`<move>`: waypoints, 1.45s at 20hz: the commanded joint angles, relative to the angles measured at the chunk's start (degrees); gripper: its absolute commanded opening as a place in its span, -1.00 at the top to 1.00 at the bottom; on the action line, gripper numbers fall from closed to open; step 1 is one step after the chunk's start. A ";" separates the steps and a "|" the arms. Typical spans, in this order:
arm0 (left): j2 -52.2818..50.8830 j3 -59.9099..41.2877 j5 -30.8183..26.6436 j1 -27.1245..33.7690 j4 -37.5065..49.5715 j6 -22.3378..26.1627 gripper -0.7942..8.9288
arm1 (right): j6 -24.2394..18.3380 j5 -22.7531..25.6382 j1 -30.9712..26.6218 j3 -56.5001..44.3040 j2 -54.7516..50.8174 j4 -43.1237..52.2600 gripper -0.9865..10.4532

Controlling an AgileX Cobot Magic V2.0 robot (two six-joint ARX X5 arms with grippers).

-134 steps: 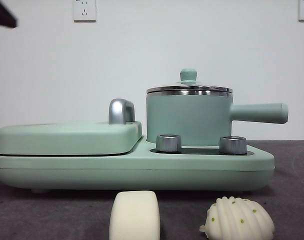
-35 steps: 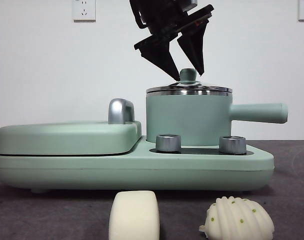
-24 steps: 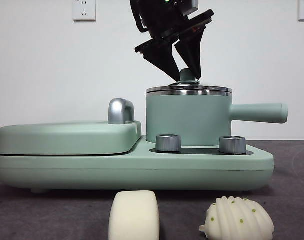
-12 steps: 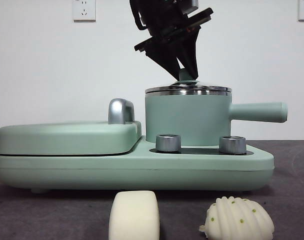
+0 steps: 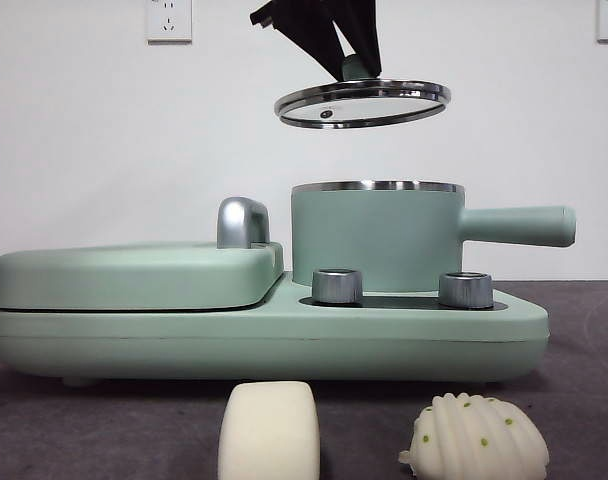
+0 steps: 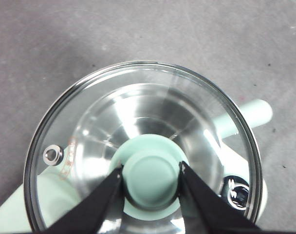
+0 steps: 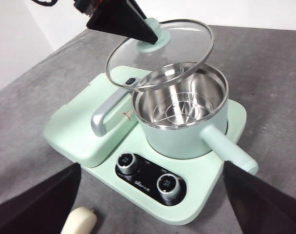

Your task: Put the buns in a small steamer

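The steamer stands open on the cooker. Above it, the left gripper clasps the lid by its knob. Both buns lie before the cooker, below; the right gripper hangs spread wide.

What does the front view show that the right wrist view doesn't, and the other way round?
Only the front view shows the ridged shell-shaped bun with green dots, beside the smooth cream block bun, and the white wall sockets. Only the right wrist view looks into the mint-green cylindrical steamer pot, showing its steel inside, and shows the open right gripper. Both show the left gripper holding the glass lid above the pot.
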 commanded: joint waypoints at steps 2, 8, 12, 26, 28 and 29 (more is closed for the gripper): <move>0.28 2.49 -0.35 2.54 -0.68 0.68 0.81 | 2.36 -1.36 0.42 0.96 0.42 -0.35 0.01; 0.22 2.49 -0.39 11.02 -1.20 0.61 0.81 | 5.11 -1.14 7.54 1.60 6.51 -4.04 0.01; 0.22 2.49 -0.39 16.92 -0.66 0.63 0.81 | 8.66 2.14 16.68 1.92 12.72 -3.61 0.01; 0.24 2.47 -0.35 29.22 1.44 0.31 0.81 | 24.46 18.47 45.97 7.17 40.13 0.39 0.01; 0.24 2.47 -0.35 29.27 1.44 0.33 0.81 | 26.45 18.82 48.00 10.23 45.72 -0.24 0.01; 0.24 2.47 -0.35 29.27 1.49 0.37 0.81 | 26.84 19.78 48.87 12.02 48.92 -1.33 0.01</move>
